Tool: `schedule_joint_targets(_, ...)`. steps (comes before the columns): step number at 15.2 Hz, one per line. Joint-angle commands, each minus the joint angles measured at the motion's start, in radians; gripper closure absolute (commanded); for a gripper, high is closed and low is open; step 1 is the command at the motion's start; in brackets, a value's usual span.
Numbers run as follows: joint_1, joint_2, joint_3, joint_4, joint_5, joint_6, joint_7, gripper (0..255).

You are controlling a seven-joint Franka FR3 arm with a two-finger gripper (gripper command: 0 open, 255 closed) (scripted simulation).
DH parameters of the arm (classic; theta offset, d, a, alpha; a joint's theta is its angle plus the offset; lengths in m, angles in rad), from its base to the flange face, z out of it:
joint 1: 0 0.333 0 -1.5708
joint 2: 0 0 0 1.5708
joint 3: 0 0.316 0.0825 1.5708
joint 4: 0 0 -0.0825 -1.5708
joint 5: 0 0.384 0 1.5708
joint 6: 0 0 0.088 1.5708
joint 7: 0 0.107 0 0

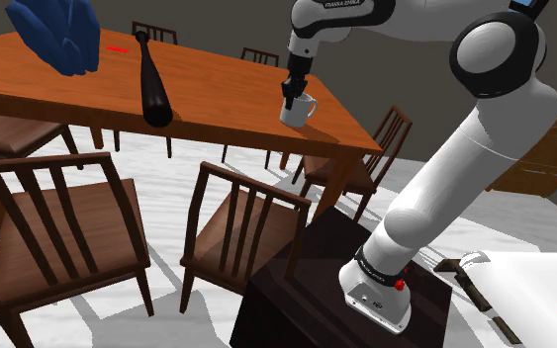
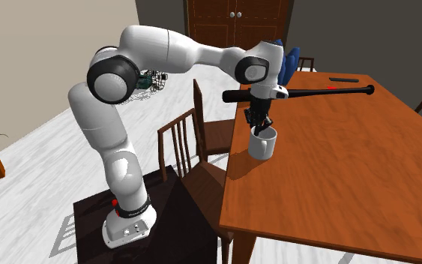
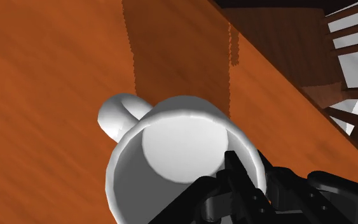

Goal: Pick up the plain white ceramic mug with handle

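Observation:
A plain white mug (image 1: 299, 111) with a handle stands upright on the brown wooden table (image 1: 217, 104), close to the corner nearest the stand. In the second exterior view the mug (image 2: 262, 144) sits by the table's (image 2: 336, 180) near-left edge. My black gripper (image 1: 288, 98) comes down from above onto its rim (image 2: 258, 126). In the wrist view one finger is inside the mug (image 3: 171, 137) and the other outside, so the gripper (image 3: 257, 175) clasps the wall on the side opposite the handle.
A black baseball bat (image 1: 153, 84) lies on the table beyond the mug, with a blue object (image 1: 58, 35) at the far end. Wooden chairs (image 1: 246, 227) stand between the stand and the table, and another chair (image 2: 183, 142) is at the table's edge.

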Motion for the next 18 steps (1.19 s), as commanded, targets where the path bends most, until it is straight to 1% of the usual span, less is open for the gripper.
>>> schedule_joint_targets(1,0.0,0.001,0.0,0.002,0.0,-0.002,0.0,255)
schedule_joint_targets(16,0.001,0.011,0.001,0.215,0.002,-0.206,-0.004,255)
schedule_joint_targets(18,0.001,0.011,0.001,0.218,0.002,-0.208,-0.004,255)
